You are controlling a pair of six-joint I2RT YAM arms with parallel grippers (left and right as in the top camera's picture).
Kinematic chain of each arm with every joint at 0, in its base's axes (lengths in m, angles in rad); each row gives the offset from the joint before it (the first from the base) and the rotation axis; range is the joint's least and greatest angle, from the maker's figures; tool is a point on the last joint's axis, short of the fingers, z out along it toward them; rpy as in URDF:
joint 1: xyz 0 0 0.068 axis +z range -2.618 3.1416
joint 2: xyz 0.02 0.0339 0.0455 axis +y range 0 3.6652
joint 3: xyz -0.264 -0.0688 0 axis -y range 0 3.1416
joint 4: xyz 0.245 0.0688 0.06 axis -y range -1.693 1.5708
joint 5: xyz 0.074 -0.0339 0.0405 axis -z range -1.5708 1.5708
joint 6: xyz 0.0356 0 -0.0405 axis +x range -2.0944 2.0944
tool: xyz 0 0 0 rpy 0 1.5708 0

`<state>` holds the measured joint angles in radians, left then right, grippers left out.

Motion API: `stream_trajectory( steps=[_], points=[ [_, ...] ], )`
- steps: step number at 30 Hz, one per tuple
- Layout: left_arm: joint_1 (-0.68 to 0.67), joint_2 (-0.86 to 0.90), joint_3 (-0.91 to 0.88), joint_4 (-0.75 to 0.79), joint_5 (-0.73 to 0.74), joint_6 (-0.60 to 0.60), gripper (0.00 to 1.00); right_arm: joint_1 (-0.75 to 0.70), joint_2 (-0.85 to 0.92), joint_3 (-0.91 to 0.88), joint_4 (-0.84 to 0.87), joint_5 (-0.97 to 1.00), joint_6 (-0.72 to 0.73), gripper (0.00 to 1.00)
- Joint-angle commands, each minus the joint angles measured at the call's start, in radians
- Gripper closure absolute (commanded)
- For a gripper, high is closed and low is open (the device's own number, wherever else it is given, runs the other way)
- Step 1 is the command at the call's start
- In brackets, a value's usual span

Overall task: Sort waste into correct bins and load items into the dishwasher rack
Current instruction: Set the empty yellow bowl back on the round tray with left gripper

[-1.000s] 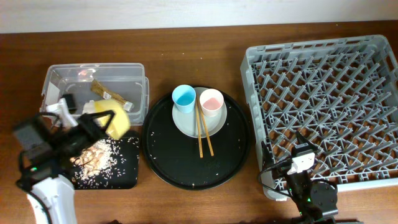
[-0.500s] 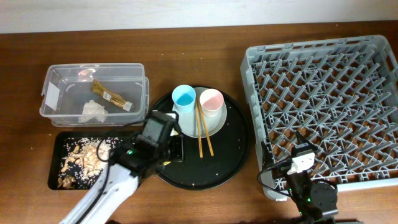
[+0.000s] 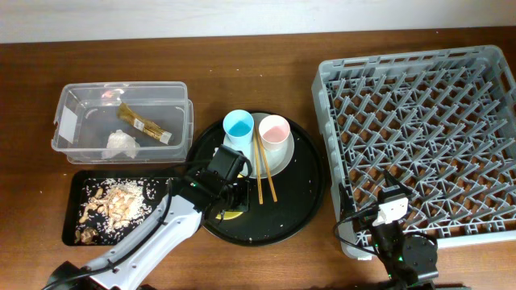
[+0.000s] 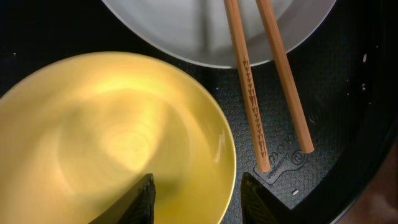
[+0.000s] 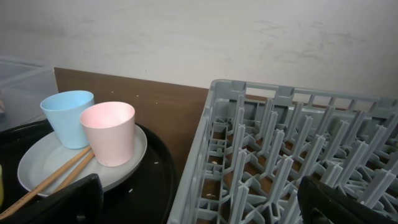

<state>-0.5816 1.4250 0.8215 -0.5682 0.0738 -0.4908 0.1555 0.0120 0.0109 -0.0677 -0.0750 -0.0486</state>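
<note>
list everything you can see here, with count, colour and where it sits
table: 1, brown wood, under everything
rack: 1, grey, right
tub: 1, clear, far left
tissue: 1, white, in tub
wrapper: 1, gold-brown, in tub
rectangular tray: 1, black, in front of tub
flakes: many, beige, in rectangular tray
round tray: 1, black, centre
plate: 1, grey-white, on round tray
blue cup: 1, light blue, on plate
pink cup: 1, pink, on plate beside blue cup
chopsticks: 2, wood, across plate onto round tray
bowl: 1, yellow, on round tray by plate
left end effector: 1, black, open astride bowl rim
right end effector: 1, black, open, at rack's near edge
</note>
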Motion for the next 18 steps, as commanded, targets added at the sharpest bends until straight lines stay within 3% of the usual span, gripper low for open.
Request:
stream_trajectory(
  steps=[1, 8, 15, 18],
  points=[
    [0.002, 0.005, 0.039, -0.001, -0.008, 0.005, 0.56, -0.007, -0.006, -0.005, -0.005, 0.005, 0.009, 0.02],
    [0.003, -0.051, 0.193, -0.039, -0.082, 0.013, 0.55, -0.007, -0.006, -0.005, -0.005, 0.005, 0.009, 0.02],
    [0.004, -0.056, 0.206, 0.203, -0.348, 0.012, 0.53, -0.007, -0.006, -0.005, -0.005, 0.005, 0.009, 0.02],
    [0.028, -0.056, 0.206, 0.201, -0.314, 0.01, 0.53, -0.007, -0.006, -0.005, -0.005, 0.005, 0.009, 0.02]
  ],
)
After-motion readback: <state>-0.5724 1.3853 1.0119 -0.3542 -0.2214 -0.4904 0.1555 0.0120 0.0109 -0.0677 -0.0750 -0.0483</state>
